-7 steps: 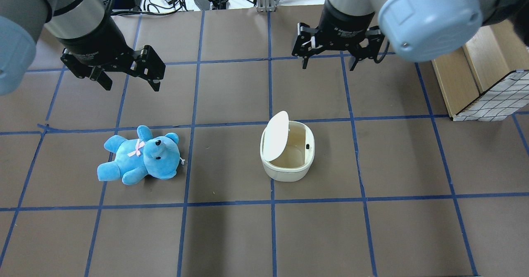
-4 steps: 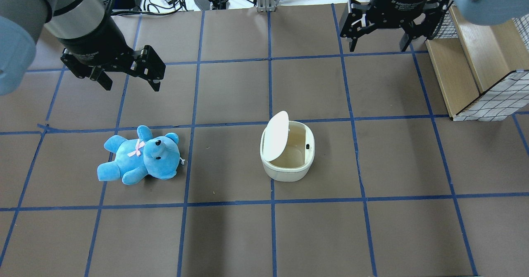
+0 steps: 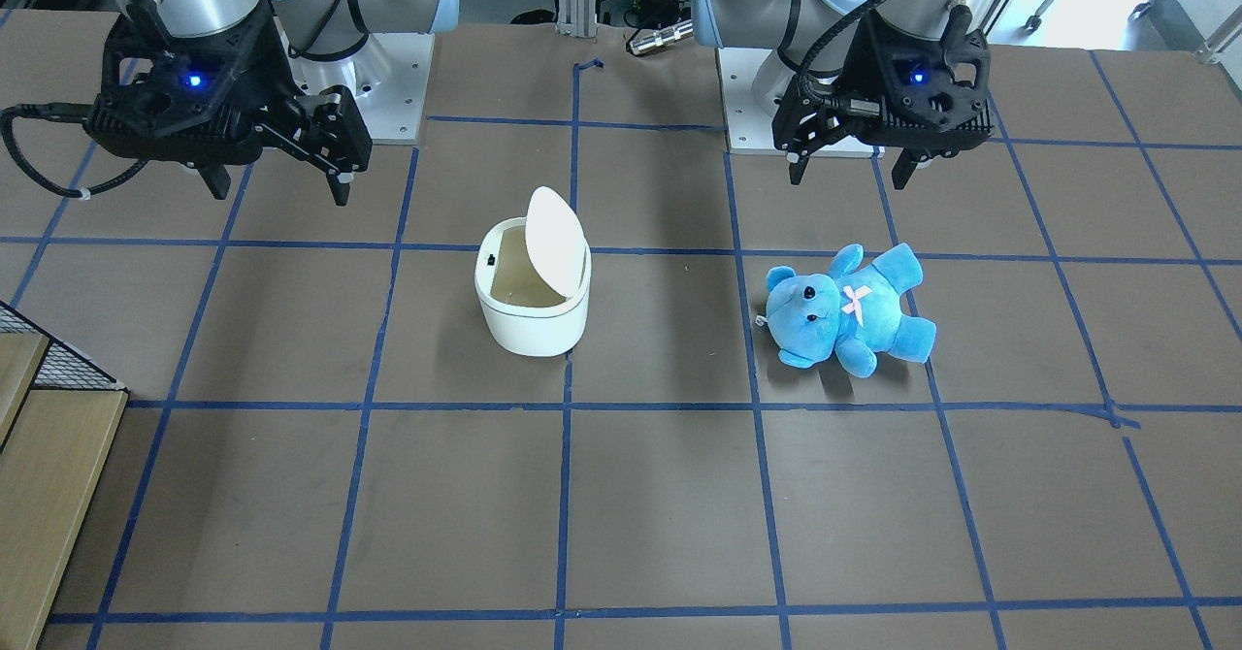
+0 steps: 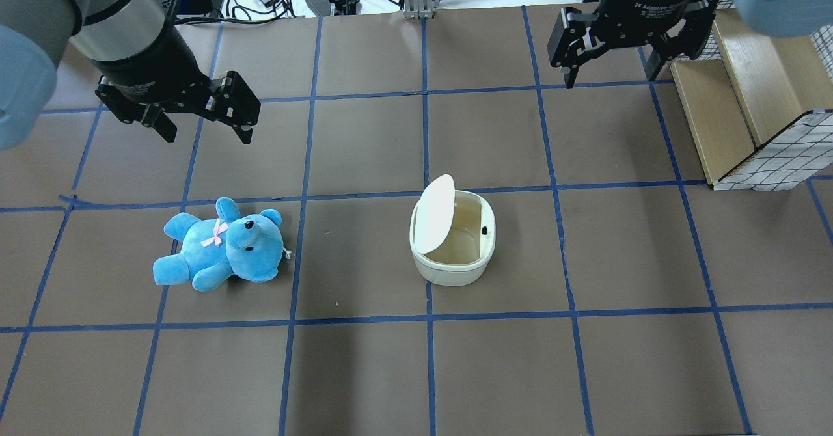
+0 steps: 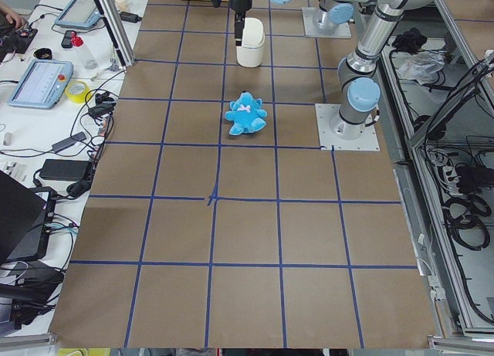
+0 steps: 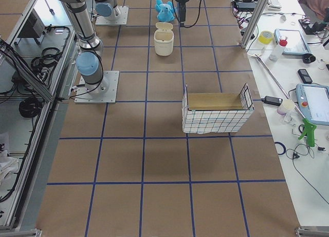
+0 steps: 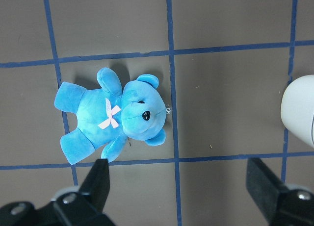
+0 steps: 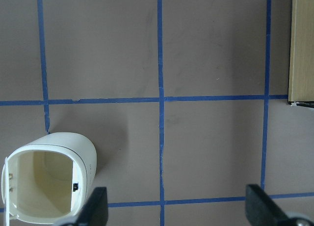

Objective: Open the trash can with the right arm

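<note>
The white trash can stands mid-table with its lid swung up on the side toward the teddy bear, so the beige inside shows. It also shows in the front view and in the right wrist view. My right gripper is open and empty. It hangs high at the far right, well away from the can, and shows in the front view. My left gripper is open and empty above the far left, and shows in the front view.
A blue teddy bear lies on its back left of the can, below my left gripper. A wire-sided wooden crate stands right of the can, close to my right gripper. Cables and tools lie beyond the far edge.
My right gripper has moved right and farther back, away from the trash can toward the crate. The can, its raised lid, the bear and my left arm have not moved.
</note>
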